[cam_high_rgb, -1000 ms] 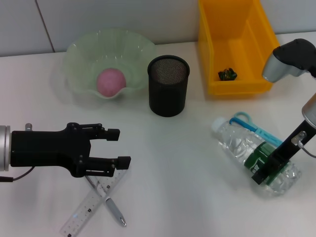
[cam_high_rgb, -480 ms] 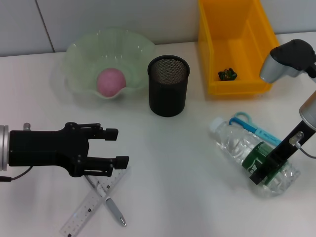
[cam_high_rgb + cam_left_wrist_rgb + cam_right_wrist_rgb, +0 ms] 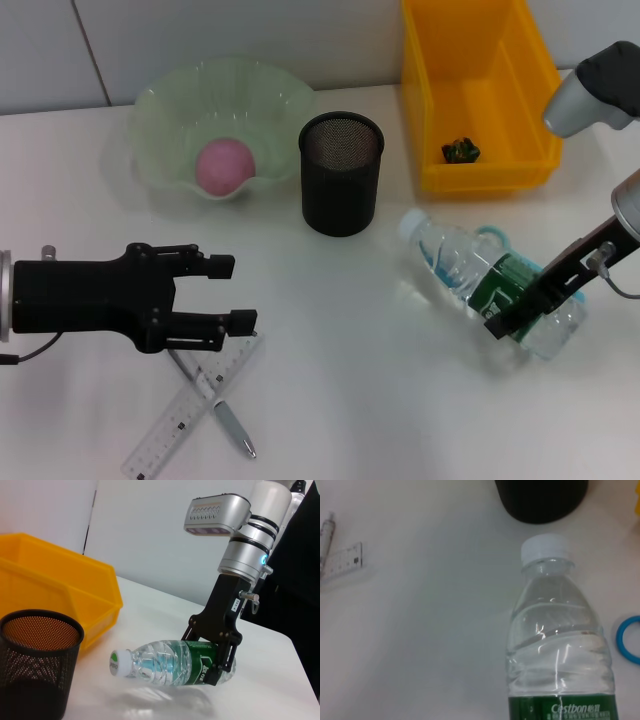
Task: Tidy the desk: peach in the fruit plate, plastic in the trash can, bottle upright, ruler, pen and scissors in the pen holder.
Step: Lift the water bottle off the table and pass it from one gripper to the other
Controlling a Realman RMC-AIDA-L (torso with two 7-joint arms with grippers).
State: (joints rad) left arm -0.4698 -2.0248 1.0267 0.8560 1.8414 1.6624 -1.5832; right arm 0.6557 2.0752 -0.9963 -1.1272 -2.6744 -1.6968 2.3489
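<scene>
Head view: peach (image 3: 223,166) in fruit plate (image 3: 165,105) (pink)

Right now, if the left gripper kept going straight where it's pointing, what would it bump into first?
Probably the bottle, held by the right gripper. The left gripper points that way across bare table; height is unclear.

Clear bottle (image 3: 487,283) w/ green label, white cap. Pink peach (image 3: 224,165) in pale green plate (image 3: 160,110). Yellow bin (image 3: 478,90). Black mesh holder (image 3: 341,173).
</scene>
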